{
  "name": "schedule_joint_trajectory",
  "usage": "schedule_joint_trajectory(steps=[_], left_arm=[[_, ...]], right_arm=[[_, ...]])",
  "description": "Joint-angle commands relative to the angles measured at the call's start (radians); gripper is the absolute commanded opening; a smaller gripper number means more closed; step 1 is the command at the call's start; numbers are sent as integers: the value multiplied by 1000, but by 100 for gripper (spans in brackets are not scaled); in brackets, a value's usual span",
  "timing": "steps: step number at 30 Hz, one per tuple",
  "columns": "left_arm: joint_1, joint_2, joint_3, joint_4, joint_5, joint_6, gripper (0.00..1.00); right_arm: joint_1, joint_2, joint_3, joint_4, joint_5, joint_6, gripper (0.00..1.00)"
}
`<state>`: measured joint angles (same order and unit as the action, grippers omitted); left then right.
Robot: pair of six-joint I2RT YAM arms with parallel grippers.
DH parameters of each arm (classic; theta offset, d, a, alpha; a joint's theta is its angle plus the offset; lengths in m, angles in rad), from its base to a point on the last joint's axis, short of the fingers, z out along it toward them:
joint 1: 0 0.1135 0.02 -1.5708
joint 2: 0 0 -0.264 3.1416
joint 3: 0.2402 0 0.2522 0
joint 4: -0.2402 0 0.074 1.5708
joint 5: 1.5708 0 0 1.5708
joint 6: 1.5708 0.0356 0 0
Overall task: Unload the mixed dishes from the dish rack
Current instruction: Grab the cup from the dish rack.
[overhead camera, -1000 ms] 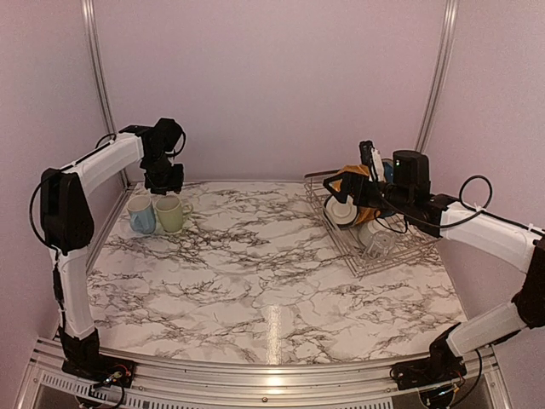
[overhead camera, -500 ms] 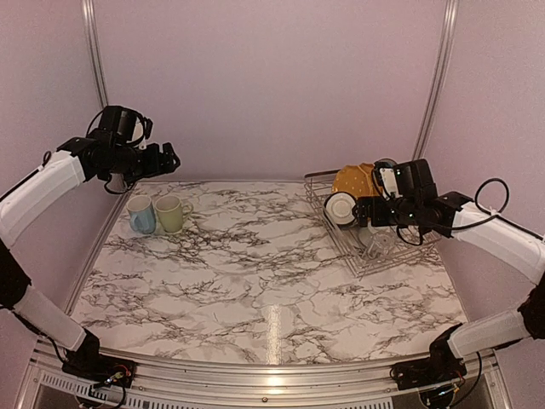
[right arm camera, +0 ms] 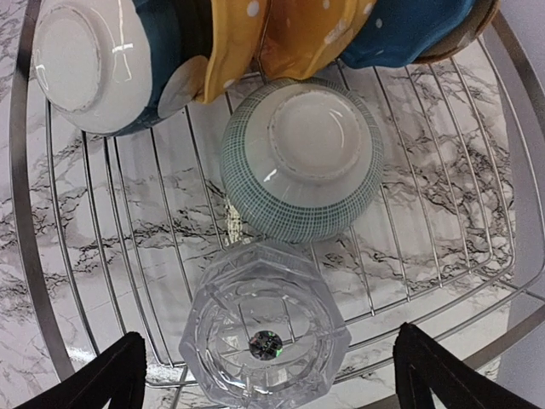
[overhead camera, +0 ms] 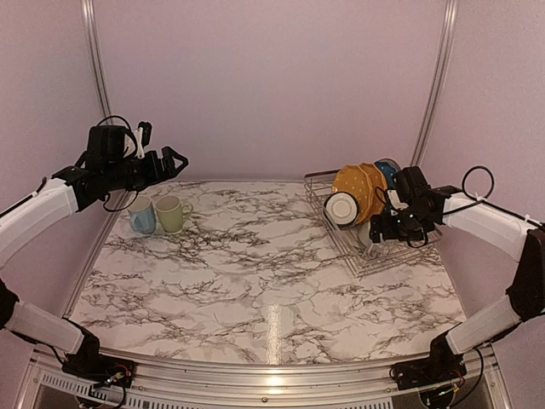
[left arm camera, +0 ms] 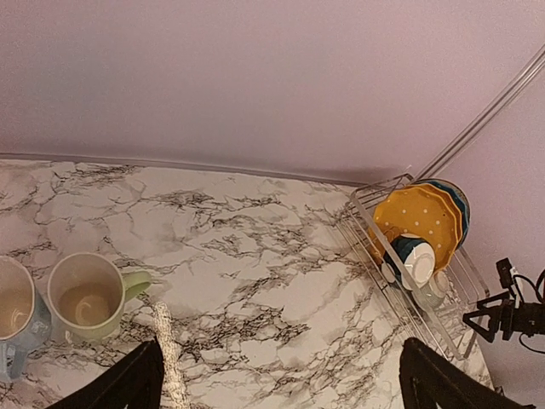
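Note:
The dish rack (overhead camera: 366, 258) stands at the back right of the table. It holds upright mustard-yellow dotted plates (right arm camera: 281, 34), a blue plate (right arm camera: 409, 30), a white-bottomed bowl (right arm camera: 89, 60), an upturned green-checked bowl (right arm camera: 302, 158) and a clear glass (right arm camera: 266, 336). My right gripper (right arm camera: 271, 377) hangs open right over the glass, one finger on each side, apart from it. A light-blue mug (overhead camera: 142, 215) and a pale-green mug (overhead camera: 172, 213) stand at the back left. Above them, my left gripper (overhead camera: 174, 159) is raised, open and holding nothing.
The rack (left arm camera: 409, 281) and its yellow plates (left arm camera: 421, 217) show far off in the left wrist view, with the green mug (left arm camera: 83, 305) at the lower left. Pink walls close the back and both sides.
My left gripper opened, lifted off the mugs and swung up higher. My right gripper came down from the plates to just over the glass.

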<state>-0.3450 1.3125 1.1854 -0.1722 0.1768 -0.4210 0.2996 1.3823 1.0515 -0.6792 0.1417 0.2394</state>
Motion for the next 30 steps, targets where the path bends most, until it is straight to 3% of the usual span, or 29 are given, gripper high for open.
schedule_joint_trajectory(steps=[1,9,16,30], left_arm=[[2,-6,-43,66,75,-44,99],[-13,27,-131,133,133,-126,99],[-39,61,-119,117,133,-130,99],[-81,112,-62,57,111,-102,99]], right_arm=[[-4,34,2,-17,-9,8,96],[-4,92,-14,38,-5,-4,88],[-4,120,-7,72,-24,9,81],[-4,129,33,57,-25,15,55]])
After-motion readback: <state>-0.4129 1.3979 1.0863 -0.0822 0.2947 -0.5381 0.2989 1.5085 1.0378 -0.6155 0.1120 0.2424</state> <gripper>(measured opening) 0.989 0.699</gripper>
